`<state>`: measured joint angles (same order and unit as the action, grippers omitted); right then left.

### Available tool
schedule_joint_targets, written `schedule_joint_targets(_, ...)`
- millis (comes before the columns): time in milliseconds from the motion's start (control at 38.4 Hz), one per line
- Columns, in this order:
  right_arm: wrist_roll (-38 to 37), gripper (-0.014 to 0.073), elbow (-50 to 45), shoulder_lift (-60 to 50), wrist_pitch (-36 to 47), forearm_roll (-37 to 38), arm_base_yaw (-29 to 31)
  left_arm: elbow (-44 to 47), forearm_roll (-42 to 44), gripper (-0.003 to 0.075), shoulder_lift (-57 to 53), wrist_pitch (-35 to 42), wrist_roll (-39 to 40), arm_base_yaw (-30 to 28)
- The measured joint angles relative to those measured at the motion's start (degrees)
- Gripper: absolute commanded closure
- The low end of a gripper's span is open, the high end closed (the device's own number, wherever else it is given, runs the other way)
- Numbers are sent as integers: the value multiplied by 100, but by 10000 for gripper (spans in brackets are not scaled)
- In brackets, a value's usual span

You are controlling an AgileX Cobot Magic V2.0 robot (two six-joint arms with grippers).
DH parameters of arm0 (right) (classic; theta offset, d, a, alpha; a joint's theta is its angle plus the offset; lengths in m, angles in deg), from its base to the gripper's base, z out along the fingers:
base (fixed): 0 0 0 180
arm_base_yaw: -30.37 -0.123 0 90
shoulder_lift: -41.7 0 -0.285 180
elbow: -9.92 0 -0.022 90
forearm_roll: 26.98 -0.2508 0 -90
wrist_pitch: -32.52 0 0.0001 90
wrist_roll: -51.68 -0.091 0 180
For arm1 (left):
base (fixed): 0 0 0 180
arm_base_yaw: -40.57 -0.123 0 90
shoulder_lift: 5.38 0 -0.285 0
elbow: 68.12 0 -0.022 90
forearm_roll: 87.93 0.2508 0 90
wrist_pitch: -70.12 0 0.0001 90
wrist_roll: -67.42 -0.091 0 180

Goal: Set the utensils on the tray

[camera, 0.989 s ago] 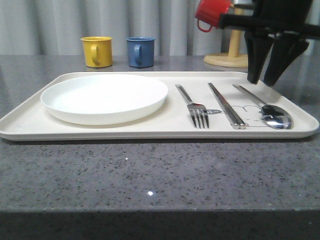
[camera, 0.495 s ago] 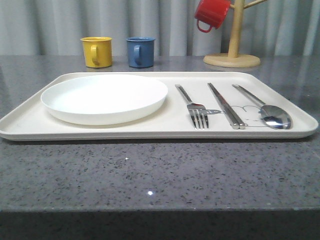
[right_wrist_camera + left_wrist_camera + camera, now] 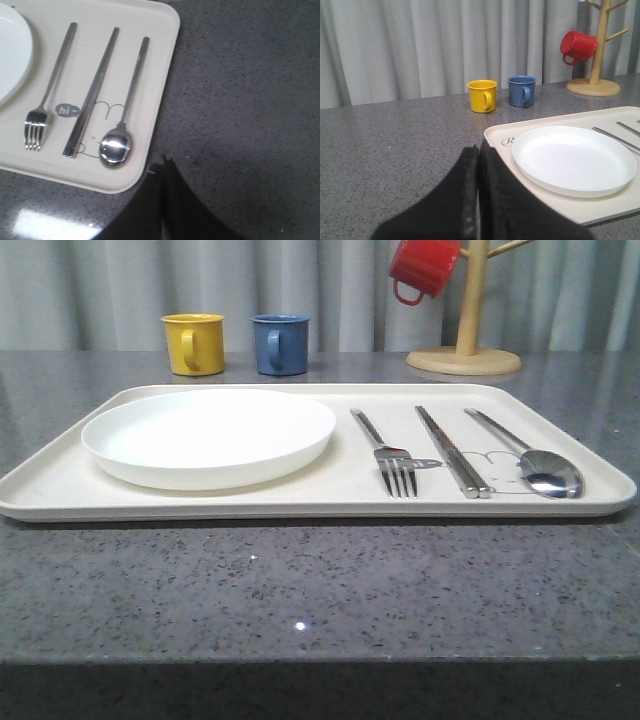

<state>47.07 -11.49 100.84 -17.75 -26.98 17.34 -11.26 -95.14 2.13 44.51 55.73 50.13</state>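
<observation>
Left hand point(image 3: 478, 200) closed over table, right hand point(image 3: 162, 200) closed beside tray point(image 3: 165, 60)

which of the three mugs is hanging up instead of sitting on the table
The red mug: it hangs tilted from a peg of the wooden mug tree, while the yellow mug and blue mug stand upright on the table.

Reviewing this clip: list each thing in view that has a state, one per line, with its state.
fork: flat on tray
chopsticks: flat on tray, paired
spoon: flat on tray, bowl up
plate: on tray, empty
tray: on table
red mug: hanging on stand
left hand: shut
right hand: shut
</observation>
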Motion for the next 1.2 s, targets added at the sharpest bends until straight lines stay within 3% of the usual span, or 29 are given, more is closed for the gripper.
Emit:
schedule_joint_targets(234,0,662,-2181,-2014,1577,280,0,0,0,738,0,0,0,0)
schedule_joint_targets(443,11,662,-3271,-3557,2048,303,0,0,0,738,0,0,0,0)
schedule_joint_targets(651,11,662,-3442,-4245,2131,305,0,0,0,738,0,0,0,0)
schedule_joint_targets(1198,11,662,-3442,-4268,2131,315,0,0,0,738,0,0,0,0)
